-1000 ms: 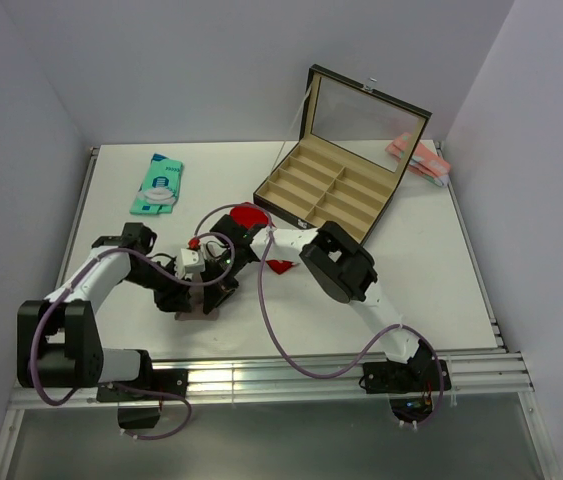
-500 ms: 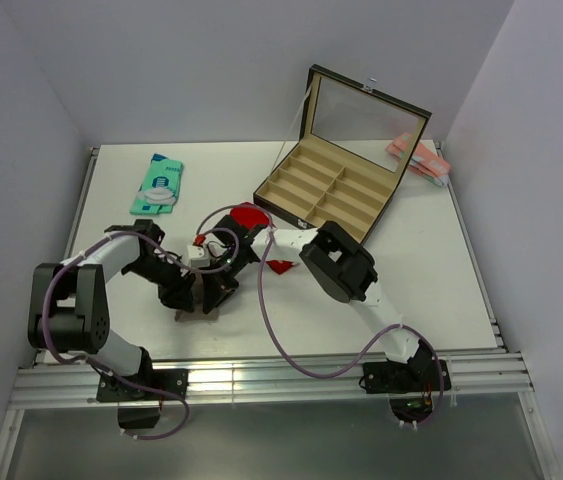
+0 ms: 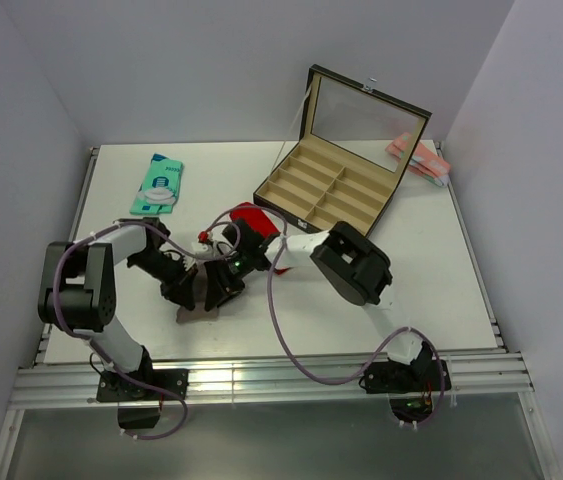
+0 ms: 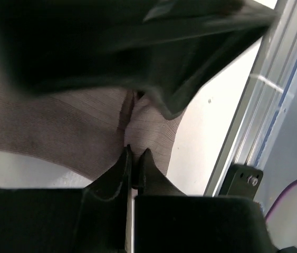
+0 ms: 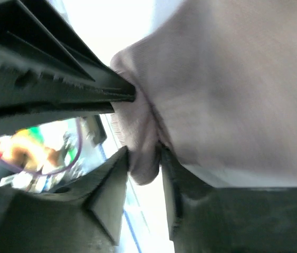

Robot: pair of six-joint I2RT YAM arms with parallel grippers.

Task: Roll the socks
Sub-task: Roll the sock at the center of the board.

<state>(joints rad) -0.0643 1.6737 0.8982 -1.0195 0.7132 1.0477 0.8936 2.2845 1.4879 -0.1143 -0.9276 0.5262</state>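
A bright red sock [image 3: 250,215] lies by the box, partly under my right arm. Both grippers meet over a taupe ribbed sock [image 3: 198,314] near the table's front. My left gripper [image 3: 189,292] is shut, its tips [image 4: 136,153] over that sock's near edge [image 4: 58,126], where a crease runs up from them. My right gripper [image 3: 219,285] faces it. A fold of the same fabric [image 5: 232,79] fills the gap between the right gripper's jaws [image 5: 144,158] and touches both fingers. The left fingers [image 5: 58,79] show at the upper left of the right wrist view.
An open compartment box [image 3: 336,190] with a raised lid stands at the back right. A teal sock [image 3: 158,185] lies at the back left. A pink bundle [image 3: 416,158] sits behind the box. The metal rail [image 3: 261,375] runs along the front edge.
My left gripper moved down onto the taupe sock and closed. The right gripper's jaws widened a little, and the right arm's elbow shifted right.
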